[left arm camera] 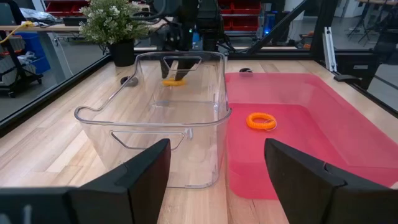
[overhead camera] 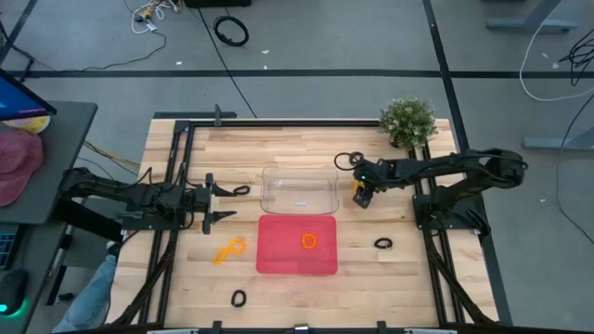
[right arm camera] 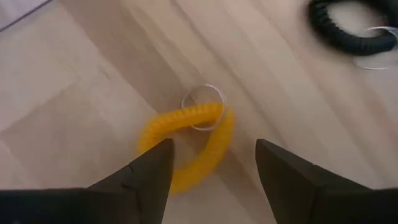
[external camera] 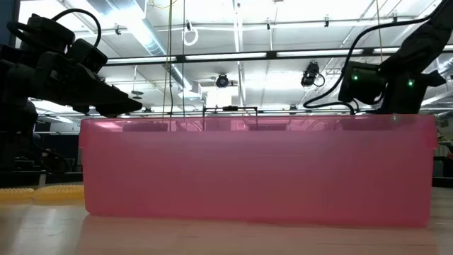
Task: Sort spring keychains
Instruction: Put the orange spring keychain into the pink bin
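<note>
Dark fingers of the right gripper (right arm camera: 211, 168) fill the near edge of the right wrist view, spread apart and empty, with a yellow-orange coiled spring keychain (right arm camera: 186, 146) lying on the wood directly between and just beyond them; its thin metal split ring (right arm camera: 202, 107) sits on the coil's far side, and a black coiled keychain (right arm camera: 354, 28) lies well off to one side. The coil looks light, springy and apt to skid, so pinching across the cord itself, not the ring, seems safest.

From the left wrist, the left gripper (left arm camera: 214, 171) is likewise open and empty, facing a clear plastic bin (left arm camera: 158, 115) and a red plastic tray (left arm camera: 323, 124) holding one orange keychain (left arm camera: 261, 121).

From above, the right gripper (overhead camera: 362, 195) hangs beside the clear bin's (overhead camera: 299, 190) end.
</note>
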### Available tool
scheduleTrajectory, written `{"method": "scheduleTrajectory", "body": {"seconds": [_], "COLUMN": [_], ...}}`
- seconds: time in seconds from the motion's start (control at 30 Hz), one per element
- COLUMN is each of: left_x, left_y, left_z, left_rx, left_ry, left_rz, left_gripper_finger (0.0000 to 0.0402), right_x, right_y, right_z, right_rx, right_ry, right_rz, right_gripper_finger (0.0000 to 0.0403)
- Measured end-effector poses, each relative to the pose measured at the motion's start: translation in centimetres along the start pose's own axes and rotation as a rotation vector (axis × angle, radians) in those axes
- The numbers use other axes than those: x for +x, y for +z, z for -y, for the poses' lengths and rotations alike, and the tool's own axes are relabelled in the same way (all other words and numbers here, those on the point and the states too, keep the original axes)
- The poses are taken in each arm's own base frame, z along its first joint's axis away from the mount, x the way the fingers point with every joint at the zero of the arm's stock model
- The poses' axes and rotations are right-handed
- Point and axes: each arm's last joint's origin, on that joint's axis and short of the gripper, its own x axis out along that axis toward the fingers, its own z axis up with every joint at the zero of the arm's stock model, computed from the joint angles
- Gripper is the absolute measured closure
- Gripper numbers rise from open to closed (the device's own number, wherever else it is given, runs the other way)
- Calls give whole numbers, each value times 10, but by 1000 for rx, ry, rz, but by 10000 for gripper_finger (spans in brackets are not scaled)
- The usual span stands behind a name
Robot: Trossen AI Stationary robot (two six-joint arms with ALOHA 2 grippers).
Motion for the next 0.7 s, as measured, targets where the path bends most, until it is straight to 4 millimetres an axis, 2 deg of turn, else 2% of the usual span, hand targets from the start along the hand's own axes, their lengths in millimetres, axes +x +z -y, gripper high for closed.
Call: {"method": "scheduleTrajectory", "body": {"seconds": [0.13, 0.23, 0.37, 0.5, 0.7], "left_x": [0, 0, 0, 0, 0], "left_y": [0, 0, 0, 0, 0], "left_z": [0, 0, 0, 0, 0], "left_rx": [0, 0, 0, 0, 0], "left_ry": [0, -1, 0, 0, 0], "left_rz": [0, 0, 0, 0, 0], "left_gripper_finger": [140, 140, 140, 140, 140], "right_x": [11, 13, 12, 12, 5], "right_y": [1, 1, 1, 1, 3], "right_z": [0, 2, 4, 4, 5], "right_rx": [-9, 4, 3, -48, -61], "right_ry": [-9, -4, 29, 55, 26], "right_rz": [-28, -42, -49, -62, -133], "right_gripper_finger": [178, 206, 277, 376, 382]}}
